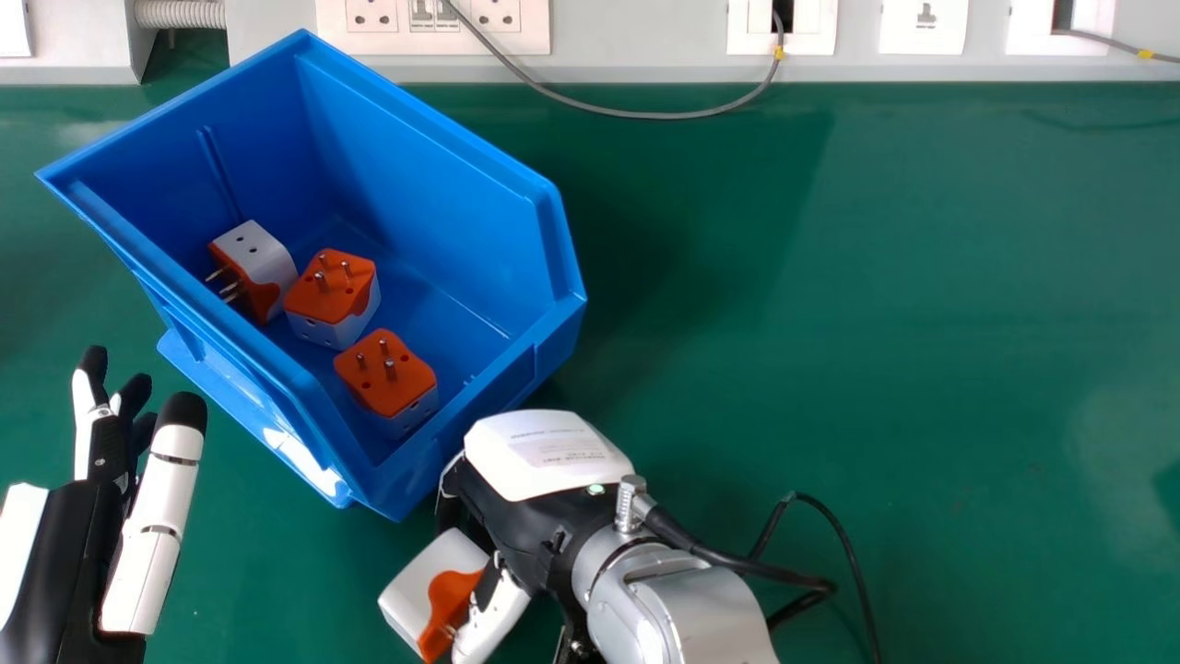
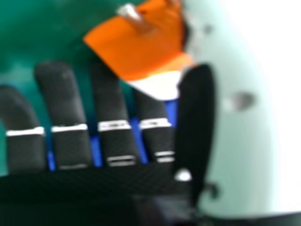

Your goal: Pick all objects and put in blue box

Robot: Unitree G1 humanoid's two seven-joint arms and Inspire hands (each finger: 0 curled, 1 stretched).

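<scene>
Orange and white, one plug adapter [image 1: 415, 583] is between the thumb and fingers of the closing right hand [image 1: 530, 498]. In the head view it is located outside the blue box [image 1: 415, 175], just beside the box's near corner, above the green desk [image 1: 830, 369]. Its orange part is turned towards the thumb. The right hand view shows it not yet gripped: the adapter sits tilted at the thumb, a metal prong showing on its orange face, with the fingers extended alongside.

Contents of box: three adapters of the same type, all on the floor of the box, towards its left and near sides. The leftmost adapter [image 1: 263, 254] lies on its side, prongs directed at the near left wall, a white face with holes uppermost. The middle adapter [image 1: 332, 290] is prongs up, right next to the leftmost; contact between these two cannot be determined. The nearest adapter [image 1: 385, 373] is also prongs up, close to the near wall.

Left hand [image 1: 78, 535]: at the left edge of the head view, spread with its fingers straight, holding nothing, apart from the box.

Surroundings: a grey cable [image 1: 645, 114] loops from the socket panel [image 1: 433, 23] behind the box.
</scene>
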